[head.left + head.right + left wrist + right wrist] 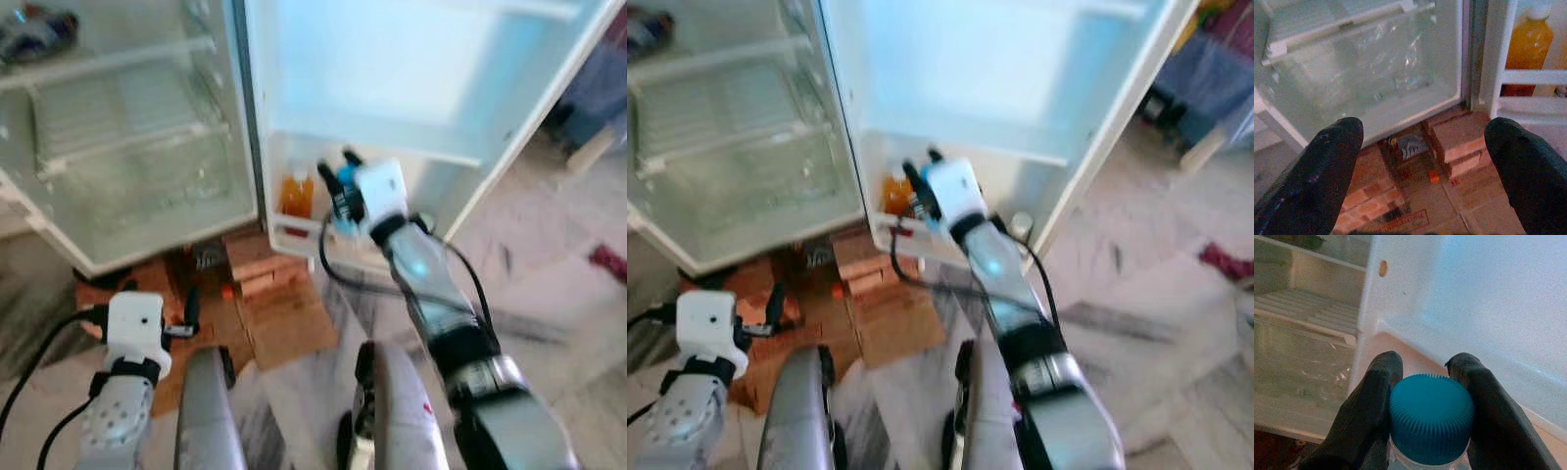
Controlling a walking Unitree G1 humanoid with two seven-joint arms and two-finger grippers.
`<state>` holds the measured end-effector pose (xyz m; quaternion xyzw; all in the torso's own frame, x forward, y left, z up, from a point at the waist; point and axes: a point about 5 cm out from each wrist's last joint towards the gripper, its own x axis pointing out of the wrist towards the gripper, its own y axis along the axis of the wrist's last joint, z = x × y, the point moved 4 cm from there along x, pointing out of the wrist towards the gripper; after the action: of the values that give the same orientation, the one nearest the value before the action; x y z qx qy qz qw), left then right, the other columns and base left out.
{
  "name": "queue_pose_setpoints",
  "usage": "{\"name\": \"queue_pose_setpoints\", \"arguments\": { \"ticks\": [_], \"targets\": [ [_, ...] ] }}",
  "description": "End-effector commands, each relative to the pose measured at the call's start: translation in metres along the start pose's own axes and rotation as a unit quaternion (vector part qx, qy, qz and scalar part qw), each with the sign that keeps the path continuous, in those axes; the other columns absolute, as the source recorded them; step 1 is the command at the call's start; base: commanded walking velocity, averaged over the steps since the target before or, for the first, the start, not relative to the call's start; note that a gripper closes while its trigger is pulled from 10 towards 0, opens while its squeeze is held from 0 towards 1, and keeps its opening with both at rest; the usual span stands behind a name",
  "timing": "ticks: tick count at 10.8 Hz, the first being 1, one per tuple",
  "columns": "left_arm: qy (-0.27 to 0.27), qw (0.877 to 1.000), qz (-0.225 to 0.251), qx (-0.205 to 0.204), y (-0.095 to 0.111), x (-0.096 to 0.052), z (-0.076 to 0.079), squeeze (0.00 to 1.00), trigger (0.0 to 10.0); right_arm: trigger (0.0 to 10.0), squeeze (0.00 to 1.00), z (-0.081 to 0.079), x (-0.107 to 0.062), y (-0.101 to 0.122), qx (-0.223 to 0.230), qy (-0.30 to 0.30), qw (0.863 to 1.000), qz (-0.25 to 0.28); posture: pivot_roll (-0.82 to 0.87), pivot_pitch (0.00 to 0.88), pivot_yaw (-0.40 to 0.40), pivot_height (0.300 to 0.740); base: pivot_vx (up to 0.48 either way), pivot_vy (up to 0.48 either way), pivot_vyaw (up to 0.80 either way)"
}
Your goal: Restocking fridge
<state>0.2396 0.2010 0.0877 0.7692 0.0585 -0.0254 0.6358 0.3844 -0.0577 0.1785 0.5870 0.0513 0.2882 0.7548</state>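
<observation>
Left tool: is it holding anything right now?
No. The left tool is open, its two black fingers spread wide with only the cardboard on the floor between them.

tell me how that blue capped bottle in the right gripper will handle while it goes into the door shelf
The bottle is pinched just under its ribbed cap by the right gripper, so it may swing below the fingers. Its clear body looks like thin plastic, probably smooth and slightly squashy. Tall and narrow, it could tip against the orange juice bottle if set down crooked on the door shelf.
</observation>
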Motion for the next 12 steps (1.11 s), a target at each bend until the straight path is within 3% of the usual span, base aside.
{"name": "queue_pose_setpoints", "arguments": {
  "ticks": [1,4,5,7,9,10,11,12],
  "targets": [
    [0.005,1.0,-0.009,0.004,0.001,-0.005,-0.006,0.0,10.0,10.0,0.0,0.001,0.001,0.0,-0.019,-0.004,1.0,0.01,0.22,0.28,-0.072,0.538,0.0,0.0,0.0],
    [0.02,1.0,-0.013,0.012,0.004,-0.009,-0.017,0.0,10.0,10.0,0.0,-0.004,0.008,-0.01,-0.115,0.013,0.993,-0.001,0.24,0.305,-0.081,0.488,0.0,0.0,0.0],
    [0.02,1.0,-0.014,0.013,0.005,-0.01,-0.015,0.0,10.0,10.0,0.0,-0.003,0.011,-0.003,-0.135,0.015,0.991,0.022,0.26,0.306,-0.081,0.488,0.0,0.0,0.0],
    [0.02,1.0,-0.015,0.012,0.007,-0.012,-0.014,0.0,10.0,10.0,0.0,0.022,0.019,0.004,-0.103,-0.064,0.992,0.023,0.27,0.298,-0.079,0.488,0.0,0.0,0.0],
    [0.022,1.0,-0.011,0.014,0.008,-0.009,-0.015,0.0,10.0,10.0,0.0,0.036,0.017,-0.007,-0.067,-0.131,0.989,-0.015,0.27,0.289,-0.075,0.488,0.0,0.0,0.0],
    [0.022,1.0,-0.009,0.014,0.01,-0.007,-0.015,0.0,10.0,10.0,0.0,0.036,0.014,-0.003,-0.027,-0.142,0.989,0.014,0.27,0.285,-0.076,0.488,0.0,0.0,0.0],
    [0.02,1.0,-0.008,0.015,0.01,-0.006,-0.013,0.0,10.0,10.0,0.0,0.04,0.009,0.007,-0.023,-0.157,0.986,0.058,0.27,0.279,-0.074,0.488,0.0,0.0,0.0],
    [0.018,1.0,-0.007,0.015,0.01,-0.005,-0.012,0.0,10.0,10.0,0.0,0.046,0.007,0.007,0.019,-0.174,0.983,0.064,0.27,0.279,-0.074,0.488,0.0,0.0,0.0]
  ]
}}
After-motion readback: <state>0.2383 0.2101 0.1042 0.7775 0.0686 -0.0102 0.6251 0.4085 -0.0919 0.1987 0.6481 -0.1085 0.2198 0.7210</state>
